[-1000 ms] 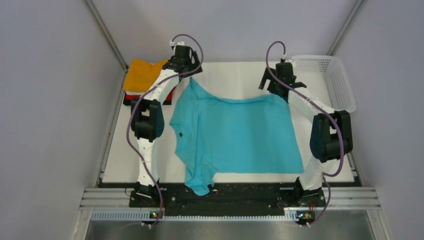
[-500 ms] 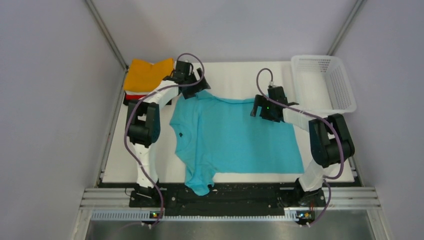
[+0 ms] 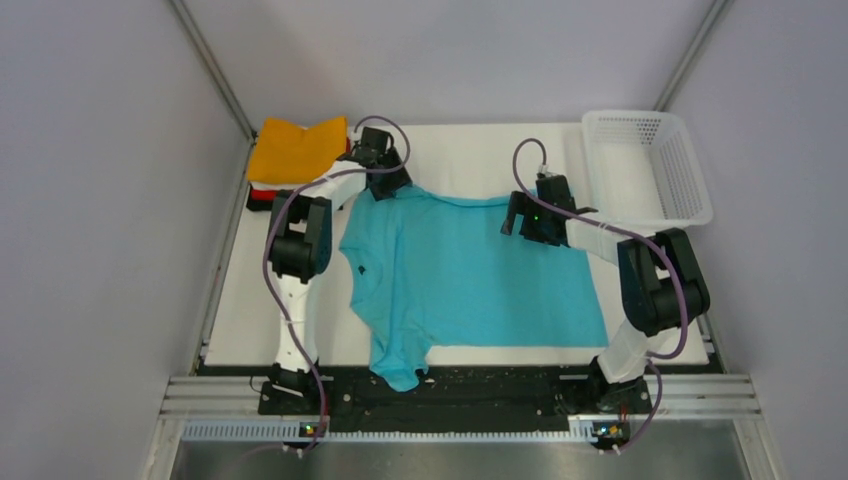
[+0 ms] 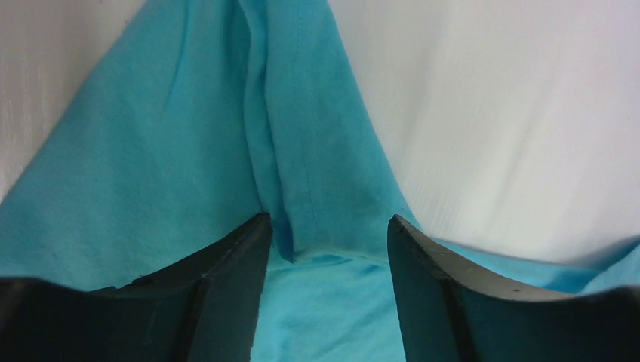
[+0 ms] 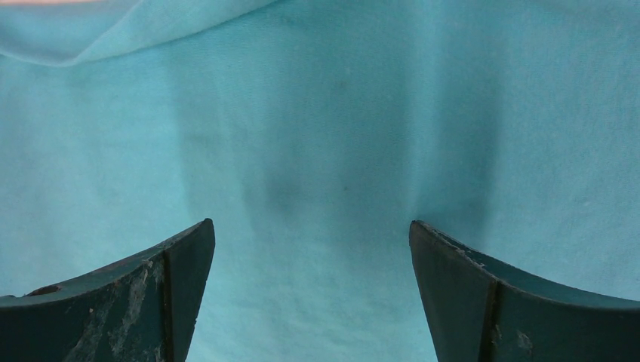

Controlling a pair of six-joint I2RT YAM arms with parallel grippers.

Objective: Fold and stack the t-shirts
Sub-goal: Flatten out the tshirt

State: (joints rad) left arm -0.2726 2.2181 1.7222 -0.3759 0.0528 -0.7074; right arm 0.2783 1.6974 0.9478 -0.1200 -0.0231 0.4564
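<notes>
Teal t-shirt [image 3: 470, 270] lies spread, left side rumpled; left claw [image 4: 328, 234] and right claw [image 5: 312, 241] gape.

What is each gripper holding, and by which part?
Nothing is held. The left gripper is open astride a ridge of the teal shirt; the right gripper is open over its flat cloth.

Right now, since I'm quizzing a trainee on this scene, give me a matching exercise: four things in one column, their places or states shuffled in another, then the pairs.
1. teal t-shirt
2. orange t-shirt
3. basket
4. left hand

a. far-right corner
b. open, straddling a raised fold of teal cloth
c. spread out in the middle
d. far-left corner

Pairs: 1-c, 2-d, 3-a, 4-b
</notes>
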